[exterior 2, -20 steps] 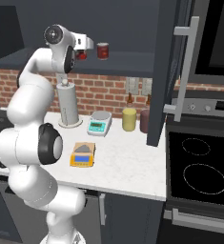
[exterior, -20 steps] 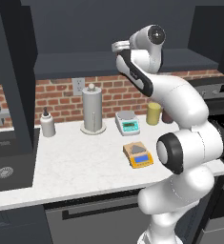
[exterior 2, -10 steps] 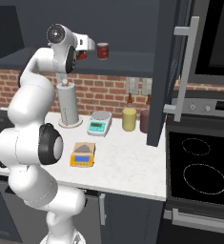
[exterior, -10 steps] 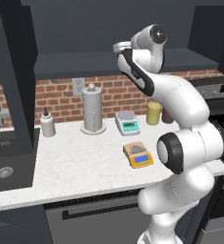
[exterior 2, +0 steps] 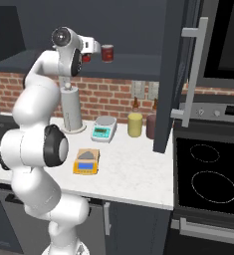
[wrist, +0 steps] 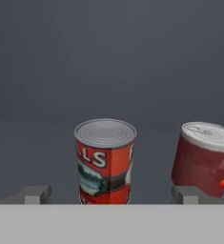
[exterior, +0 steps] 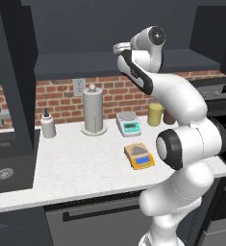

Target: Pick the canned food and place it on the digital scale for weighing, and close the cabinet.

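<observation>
Brick backed the pale tabletop [exterior: 85, 168], and above it the cabinet [exterior 2: 174, 74] stood with its tall door swung out. The arm reached up to the cabinet shelf, where the pincer [wrist: 112, 194] was spread wide and held nothing. Its two fingertips [wrist: 35, 194] sat low in the hand view on either side of the canned food [wrist: 105, 162]. That tin stood upright on the shelf, red label with blackish and pale patches under a silvery lid, and seemed not yet between the fingers. A second, plainer red can [wrist: 204, 159] stood just beside it on the right.

The close neighbour looked like the main hazard. If the hand went forward slightly off line, the right finger could catch the second can and tip it or shove it along the shelf. A fingertip landing on the front of the tin could push it deeper into the cabinet instead of straddling it. A grip taken low on a tin (round, smooth-sided) might let it twist or slip on the way down.

The digital scale [exterior: 142, 156] lay well below near the tabletop's front edge, with a white-grey scale [exterior: 129, 123] behind it, so a set-down on the wrong one was possible. The open door also stood close to the path down.
</observation>
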